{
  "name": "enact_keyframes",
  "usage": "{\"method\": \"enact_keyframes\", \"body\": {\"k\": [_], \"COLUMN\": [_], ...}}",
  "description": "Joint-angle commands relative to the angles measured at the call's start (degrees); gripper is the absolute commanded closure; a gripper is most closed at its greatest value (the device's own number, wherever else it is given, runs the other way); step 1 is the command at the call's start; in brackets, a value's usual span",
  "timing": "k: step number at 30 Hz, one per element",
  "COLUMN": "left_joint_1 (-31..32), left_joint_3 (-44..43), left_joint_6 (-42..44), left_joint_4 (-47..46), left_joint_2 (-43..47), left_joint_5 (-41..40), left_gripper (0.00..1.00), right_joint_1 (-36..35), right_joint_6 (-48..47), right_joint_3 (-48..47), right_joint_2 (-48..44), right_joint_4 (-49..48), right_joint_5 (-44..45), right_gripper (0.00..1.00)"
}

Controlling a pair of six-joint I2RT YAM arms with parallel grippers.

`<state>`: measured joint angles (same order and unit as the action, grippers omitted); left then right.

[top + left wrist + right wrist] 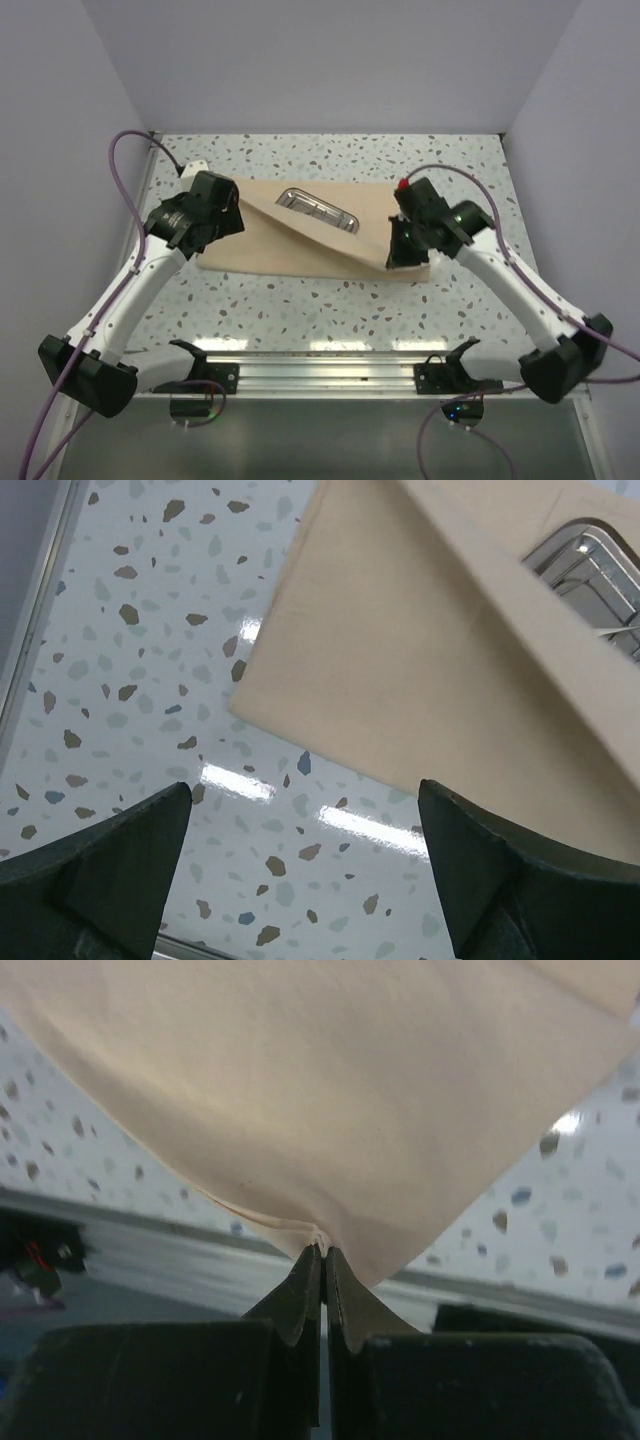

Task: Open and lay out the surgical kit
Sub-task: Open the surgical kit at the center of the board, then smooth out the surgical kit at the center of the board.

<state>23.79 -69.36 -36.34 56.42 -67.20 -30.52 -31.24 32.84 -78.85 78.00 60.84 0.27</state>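
The beige-tan cloth wrap (pixel 300 250) lies across the middle of the table, partly unfolded. The shiny steel tray (pixel 318 209) shows in the gap at the back; its corner also shows in the left wrist view (pixel 592 565). My right gripper (pixel 392 258) is shut on a corner of the cloth (pixel 330 1130) and holds that flap lifted off the table; its fingertips (pixel 312 1265) pinch the cloth edge. My left gripper (pixel 222 232) is open and empty above the cloth's left end (pixel 400 650), over bare table. Tweezers, scissors and forceps cannot be made out.
A white block (pixel 194 168) with a cable is mounted at my left gripper. Grey walls close in the table on three sides. A metal rail (pixel 325 370) with two black mounts runs along the near edge.
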Motion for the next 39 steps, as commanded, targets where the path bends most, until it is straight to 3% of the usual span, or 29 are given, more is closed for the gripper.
{"method": "enact_keyframes", "body": {"k": [1, 4, 7, 11, 14, 15, 19, 22, 24, 28, 30, 34, 39], "left_joint_1": [-0.85, -2.43, -3.22, -3.4, -3.58, -3.66, -3.75, -4.28, -5.85, -13.49, -17.45, -20.01, -21.59], "left_joint_3": [-5.51, -11.66, -17.81, -21.77, -22.48, -22.22, -18.98, -17.48, -14.5, -8.26, -7.28, -10.51, -15.97], "left_joint_6": [2.15, 2.15, 3.46, 5.14, 4.17, 3.39, 3.73, 4.7, 6.44, 9.17, 11.36, 13.83, 15.33], "left_joint_4": [-5.01, -4.74, -5.96, -7.47, -6.33, -5.98, -5.45, -4.66, -6.22, -10.88, -15.61, -19.15, -22.5], "left_joint_2": [-1.7, -3.72, -5.48, -8.2, -10.32, -10.58, -10.67, -10.58, -10.58, -14.43, -16.64, -27.35, -39.47], "left_joint_5": [-4.28, -5.95, -6.48, -6.39, -5.34, -4.73, -3.58, -2.7, 0.19, 8.79, 13.81, 14.7, 19.36], "left_gripper": [0.0, 0.0, 0.0, 0.0, 0.0, 0.0, 0.0, 0.0, 0.0, 0.0, 0.0, 0.0, 0.01], "right_joint_1": [-1.71, -1.72, -1.8, -1.8, -1.71, -1.8, -1.71, -1.72, -1.63, -1.45, 1.35, 15.99, 22.62], "right_joint_6": [6.78, 9.6, 8.66, 6.89, 4.43, 3.29, 0.74, -0.32, 0.46, 0.3, -1.1, -0.85, -4.1], "right_joint_3": [10.45, 12.41, 11.88, 13.46, 13.72, 13.81, 12.76, 7.06, 4.77, 0.29, -5.51, -11.58, -27.04], "right_joint_2": [-14.59, -28.57, -34.56, -38.0, -39.85, -40.29, -40.12, -35.03, -28.19, -9.04, 2.35, 17.16, 32.28], "right_joint_4": [14.2, 23.25, 29.33, 29.87, 29.86, 29.95, 29.78, 27.68, 23.3, 13.98, 9.31, 2.45, 3.23], "right_joint_5": [-2.73, -2.12, -2.64, -8.79, -16.16, -17.83, -22.69, -13.31, -5.07, 1.65, 3.33, 0.08, 8.68], "right_gripper": [1.0, 1.0, 1.0, 1.0, 0.51, 0.02, 0.02, 0.02, 0.02, 0.01, 0.01, 0.02, 0.02]}}
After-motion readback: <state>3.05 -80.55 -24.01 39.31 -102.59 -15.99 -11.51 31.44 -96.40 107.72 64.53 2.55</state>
